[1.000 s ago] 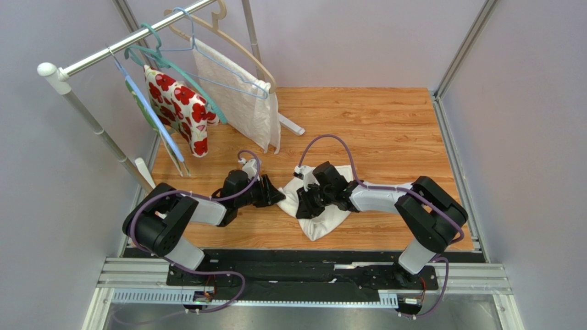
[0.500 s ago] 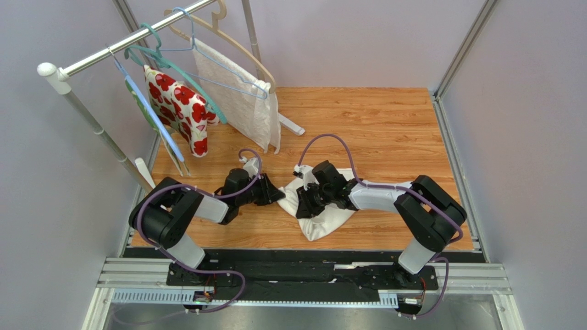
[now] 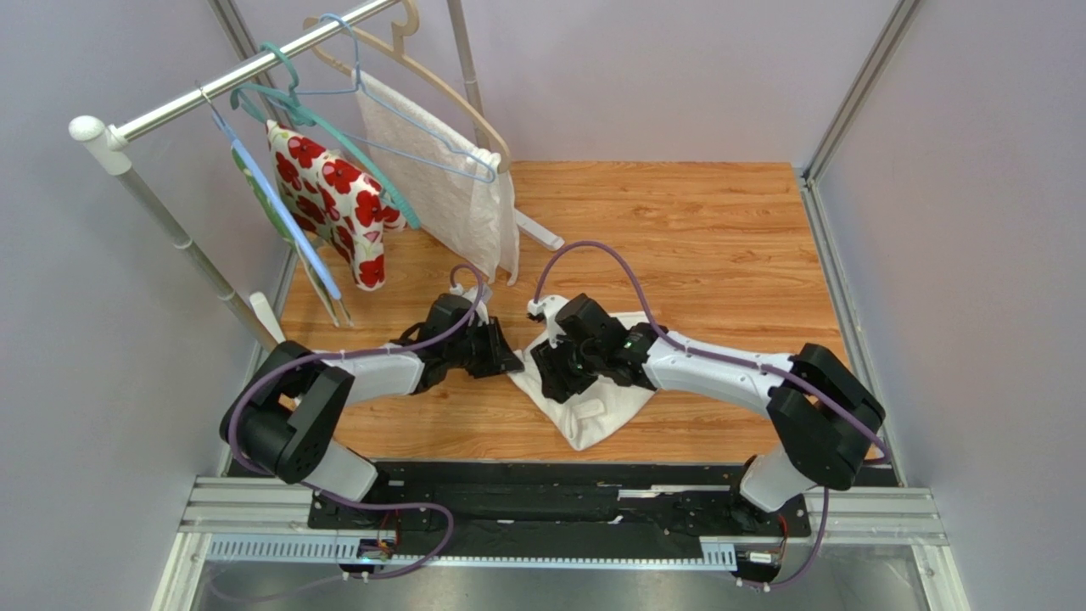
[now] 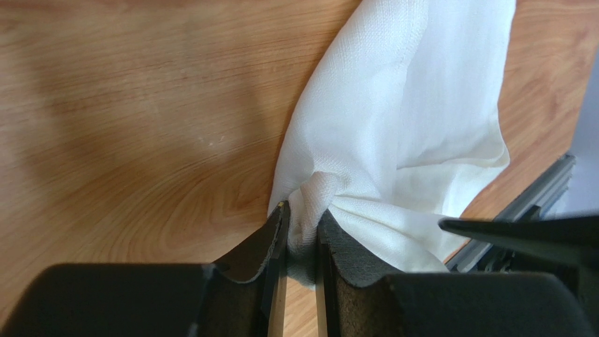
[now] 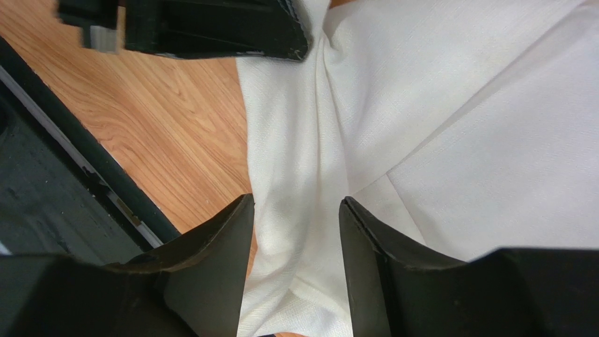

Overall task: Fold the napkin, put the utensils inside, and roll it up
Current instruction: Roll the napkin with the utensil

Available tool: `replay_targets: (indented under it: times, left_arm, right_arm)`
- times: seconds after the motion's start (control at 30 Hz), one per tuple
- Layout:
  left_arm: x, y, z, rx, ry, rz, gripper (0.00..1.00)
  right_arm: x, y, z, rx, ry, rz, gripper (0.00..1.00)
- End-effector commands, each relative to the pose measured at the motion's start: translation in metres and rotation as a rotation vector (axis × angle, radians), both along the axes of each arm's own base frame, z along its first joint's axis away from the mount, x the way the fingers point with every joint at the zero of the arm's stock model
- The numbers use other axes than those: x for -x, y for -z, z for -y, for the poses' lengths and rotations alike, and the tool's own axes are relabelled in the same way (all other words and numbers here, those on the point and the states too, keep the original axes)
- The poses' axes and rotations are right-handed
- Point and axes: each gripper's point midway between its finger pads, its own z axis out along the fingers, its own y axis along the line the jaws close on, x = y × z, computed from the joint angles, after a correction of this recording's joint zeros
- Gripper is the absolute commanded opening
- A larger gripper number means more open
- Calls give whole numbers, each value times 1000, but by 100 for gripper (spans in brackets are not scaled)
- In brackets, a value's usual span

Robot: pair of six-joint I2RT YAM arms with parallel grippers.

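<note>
Right hand (image 5: 297, 203) newly spread over napkin (image 5: 457, 105), left hand (image 4: 302, 217) pinching its corner, folds partly arm-hidden

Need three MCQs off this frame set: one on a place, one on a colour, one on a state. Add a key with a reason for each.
1. Where does the napkin lie?
A. On the wooden table, near its front edge
B. Draped over the clothes rail
C. On the metal frame below the arms

2. What colour are the flowers on the flowered cloth hanging at the back left?
A. Blue
B. Red
C. Yellow

3. What is the left end effector doing?
A. Standing open over bare wood
B. Gripping a hanger
C. Pinching a bunch of the napkin

Key:
1 A: the top view shows it lying on the wood between the arms.
2 B: the blooms are red on white.
3 C: the left wrist view shows cloth bunched in its grip.
</note>
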Motion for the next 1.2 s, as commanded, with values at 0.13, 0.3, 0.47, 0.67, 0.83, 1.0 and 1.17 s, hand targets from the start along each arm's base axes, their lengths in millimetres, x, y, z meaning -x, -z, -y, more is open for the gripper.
replay_targets:
  times: [0.13,0.3,0.47,0.67,0.83,1.0,1.17]
  left_arm:
    - [15,-8,-31,-225,-19,-85,0]
    - [18,-10,-34,-246,-20,-93,0]
    - [20,-11,-35,-253,-15,-109,0]
    - [20,-13,-37,-273,-23,-109,0]
    - [22,-16,-38,-280,-13,-107,0]
    - [21,-19,-37,-277,-10,-99,0]
    - [22,-24,-35,-262,-8,-88,0]
  right_arm:
    - [7,-49,-34,27,15,404,53]
    - [18,-31,-38,78,5,450,53]
    - [28,-11,-44,100,-57,460,53]
    - [39,3,-55,101,-106,466,53]
    - [42,26,-53,150,-113,435,52]
    - [39,47,-42,228,-87,357,52]
    - [34,59,-31,216,-48,217,48]
